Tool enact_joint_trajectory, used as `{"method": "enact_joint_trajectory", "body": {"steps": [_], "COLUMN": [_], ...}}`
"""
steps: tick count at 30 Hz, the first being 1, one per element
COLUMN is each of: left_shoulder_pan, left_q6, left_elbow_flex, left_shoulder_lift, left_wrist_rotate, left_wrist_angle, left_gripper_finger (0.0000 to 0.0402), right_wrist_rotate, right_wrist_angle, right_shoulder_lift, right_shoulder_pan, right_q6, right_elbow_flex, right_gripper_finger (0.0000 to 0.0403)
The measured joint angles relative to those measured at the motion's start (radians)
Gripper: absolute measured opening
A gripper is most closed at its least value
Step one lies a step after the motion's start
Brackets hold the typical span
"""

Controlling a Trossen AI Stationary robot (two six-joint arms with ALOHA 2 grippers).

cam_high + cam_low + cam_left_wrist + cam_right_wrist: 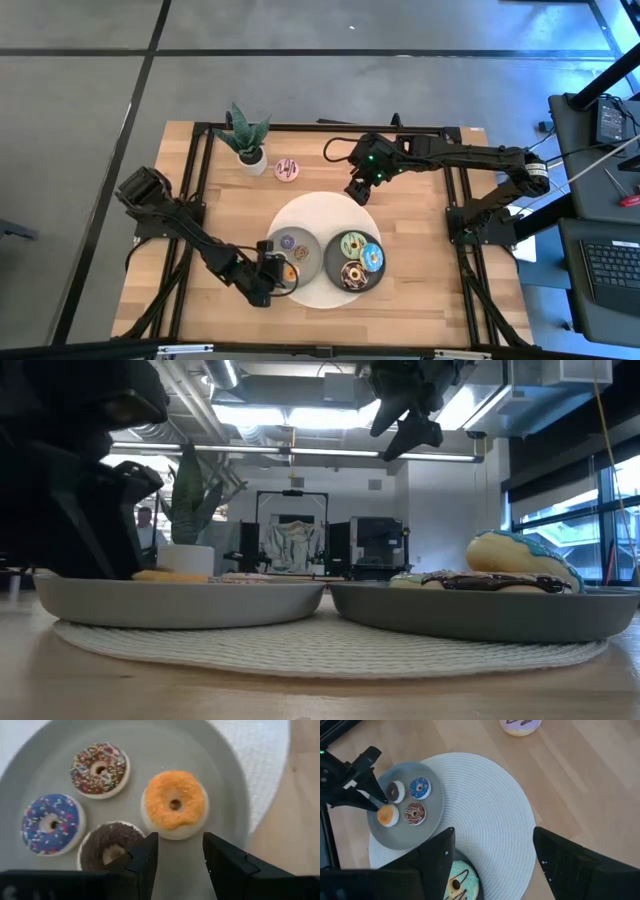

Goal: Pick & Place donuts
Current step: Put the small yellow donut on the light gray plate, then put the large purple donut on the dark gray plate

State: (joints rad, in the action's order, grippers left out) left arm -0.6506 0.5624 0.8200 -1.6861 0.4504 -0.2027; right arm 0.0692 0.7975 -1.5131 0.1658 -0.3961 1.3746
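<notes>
Your left gripper (180, 857) was down low over the left grey plate (305, 256), at the plate's near-left edge. Its two fingers were apart and held nothing. Just past the fingertips sat the orange donut (174, 804), flat on the plate and not touched. Three more small donuts lay on that plate: a brown one with sprinkles (99, 770), a blue one with sprinkles (51, 823), and a dark chocolate one (111, 847) partly hidden behind one finger.

Your right gripper (492, 862) hung high in the air over the far edge of the round white mat (318, 215). Its fingers were wide apart and empty too.

The right grey plate (332, 262) sat beside the left one on the mat. It held the bigger donuts, a mint-green one (351, 243), a blue one (372, 257) and a brown one (352, 276).

One pink donut (288, 170) lay alone on the wooden table (430, 280), near the small potted plant (247, 138).
</notes>
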Motion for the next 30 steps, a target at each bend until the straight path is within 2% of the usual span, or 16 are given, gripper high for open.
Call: {"method": "enact_joint_trajectory", "body": {"steps": [8, 12, 16, 22, 27, 30], "left_shoulder_pan": [0.004, 0.016, 0.059, 0.141, 0.192, 0.253], "left_q6": [-0.009, -0.008, 0.145, 0.370, 0.347, 0.377], "left_elbow_flex": [0.000, 0.000, 0.000, 0.000, 0.001, 0.001], "left_shoulder_lift": [0.087, 0.165, 0.264, 0.381, 0.429, 0.433], "left_wrist_rotate": [0.037, 0.043, 0.114, 0.125, 0.106, 0.107], "left_wrist_angle": [-0.001, -0.082, -0.180, -0.129, -0.105, -0.118], "left_gripper_finger": [0.0150, 0.0149, 0.0148, 0.0151, 0.0147, 0.0145], "right_wrist_rotate": [0.000, 0.000, 0.000, 0.001, -0.002, -0.051], "right_wrist_angle": [0.000, 0.000, 0.000, 0.007, 0.022, 0.024], "right_shoulder_lift": [0.000, 0.000, 0.000, 0.000, 0.000, 0.000], "right_shoulder_pan": [0.000, 0.000, 0.000, 0.000, 0.001, 0.001], "right_q6": [0.013, 0.013, 0.013, 0.012, 0.012, 0.011], "right_elbow_flex": [0.000, 0.000, 0.000, 0.000, 0.000, 0.000], "right_gripper_finger": [0.0268, 0.0268, 0.0268, 0.0268, 0.0268, 0.0269]}}
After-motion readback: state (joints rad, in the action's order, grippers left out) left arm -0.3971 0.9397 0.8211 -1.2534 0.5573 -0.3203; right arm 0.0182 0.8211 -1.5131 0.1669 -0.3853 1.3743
